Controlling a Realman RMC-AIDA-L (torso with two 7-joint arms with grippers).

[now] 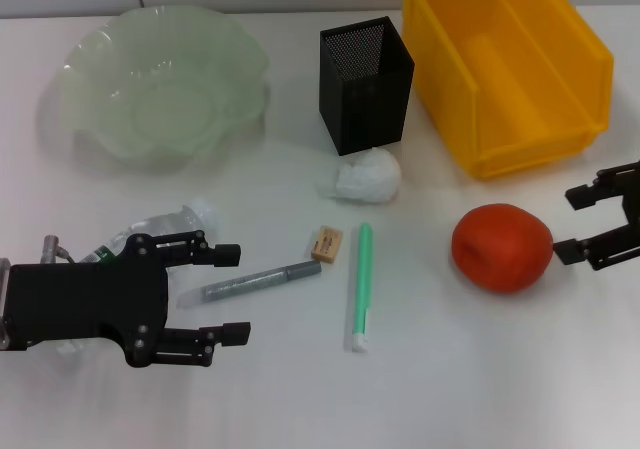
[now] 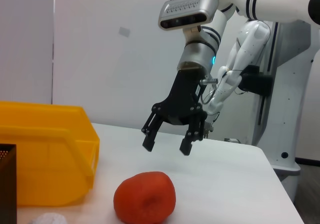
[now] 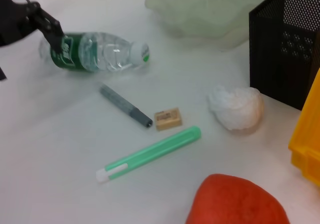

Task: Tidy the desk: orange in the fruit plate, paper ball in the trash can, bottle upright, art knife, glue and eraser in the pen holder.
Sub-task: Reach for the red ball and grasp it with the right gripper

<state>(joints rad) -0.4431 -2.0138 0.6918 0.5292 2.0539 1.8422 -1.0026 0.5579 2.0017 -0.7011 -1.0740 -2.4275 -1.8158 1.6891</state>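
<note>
Open right claw [image 2: 168,140] beside orange [image 2: 145,198]

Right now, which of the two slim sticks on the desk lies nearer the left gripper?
The grey art knife: its end lies between the left gripper fingers; the green glue lies beyond.

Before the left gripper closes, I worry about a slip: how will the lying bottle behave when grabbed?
The bottle lies on its side, so a nudge would probably roll it. Its clear thin wall may dent under the left gripper, whose open jaws hang beside it. It looks partly filled, so probably fairly light.
</note>
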